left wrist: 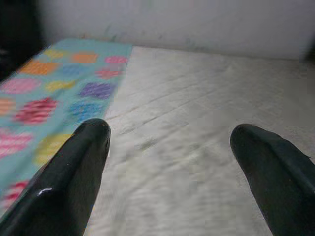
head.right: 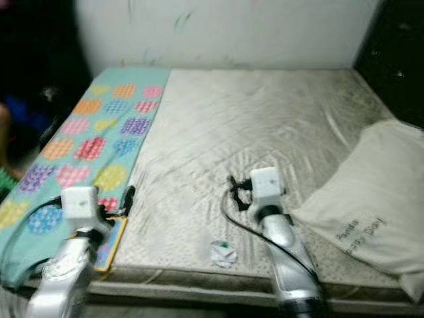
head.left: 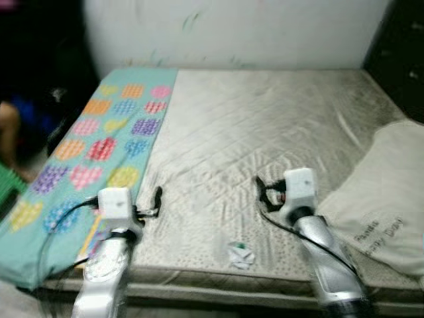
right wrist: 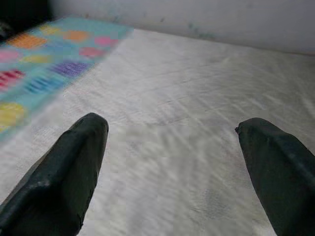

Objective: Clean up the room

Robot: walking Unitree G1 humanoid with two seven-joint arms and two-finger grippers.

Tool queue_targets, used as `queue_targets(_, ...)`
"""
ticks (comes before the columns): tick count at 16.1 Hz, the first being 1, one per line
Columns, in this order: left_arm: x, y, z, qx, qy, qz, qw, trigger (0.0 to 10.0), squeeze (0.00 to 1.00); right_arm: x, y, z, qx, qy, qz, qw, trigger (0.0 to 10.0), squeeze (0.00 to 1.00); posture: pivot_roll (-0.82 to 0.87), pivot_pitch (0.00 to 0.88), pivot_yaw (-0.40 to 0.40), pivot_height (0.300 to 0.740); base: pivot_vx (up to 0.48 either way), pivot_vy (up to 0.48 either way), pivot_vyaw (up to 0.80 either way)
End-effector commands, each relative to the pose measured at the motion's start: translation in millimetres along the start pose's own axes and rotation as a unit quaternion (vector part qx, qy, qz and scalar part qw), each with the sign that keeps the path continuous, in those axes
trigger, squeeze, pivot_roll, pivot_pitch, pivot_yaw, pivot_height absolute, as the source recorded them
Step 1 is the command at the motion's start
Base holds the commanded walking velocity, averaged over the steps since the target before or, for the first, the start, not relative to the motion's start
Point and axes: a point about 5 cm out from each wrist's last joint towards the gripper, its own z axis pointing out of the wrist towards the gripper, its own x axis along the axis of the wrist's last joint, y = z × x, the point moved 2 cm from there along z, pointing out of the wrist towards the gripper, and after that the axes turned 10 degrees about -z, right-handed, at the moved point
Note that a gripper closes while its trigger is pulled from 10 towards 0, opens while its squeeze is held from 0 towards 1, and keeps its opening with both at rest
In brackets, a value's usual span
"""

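Note:
A bare quilted mattress [head.left: 265,132] lies before me, with a teal sheet of coloured hearts [head.left: 93,146] folded along its left side. A small crumpled wrapper [head.left: 240,254] with a green mark lies near the front edge, between my arms. My left gripper [head.left: 156,201] hovers open over the sheet's edge, its fingers [left wrist: 74,177] wide apart. My right gripper [head.left: 261,192] hovers open over the middle of the mattress, fingers [right wrist: 64,172] spread and nothing between them.
A beige pillow [head.left: 387,199] with printed text lies at the right edge. A flat book or card [head.right: 109,242] lies at the front left under the left arm. A white wall [head.left: 232,30] backs the bed. A person's leg [head.left: 8,132] shows at far left.

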Motion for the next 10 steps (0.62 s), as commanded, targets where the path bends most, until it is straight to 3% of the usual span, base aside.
queue_targets(1,-2.5,-8.6,-4.0,0.013,-0.007,0.007,1.0,10.0,0.0,7.7,-2.3,2.5,-0.001,0.013,0.005,1.0,10.0,0.0,-0.11,0.0,0.02,0.74,0.0,0.0,0.0)
queue_targets(6,-0.7,-7.4,-1.8,0.004,-0.003,0.01,1.0,10.0,0.0,9.0,-1.0,5.6,-0.004,0.015,0.003,1.0,10.0,0.0,-0.11,0.0,0.022,0.74,0.0,0.0,0.0)
queue_targets(10,-2.0,-5.6,-0.9,-0.005,-0.006,0.007,1.0,10.0,0.0,9.9,3.9,7.1,-0.018,0.019,0.009,1.0,10.0,0.0,-0.11,0.0,0.025,0.74,0.277,0.0,0.0)
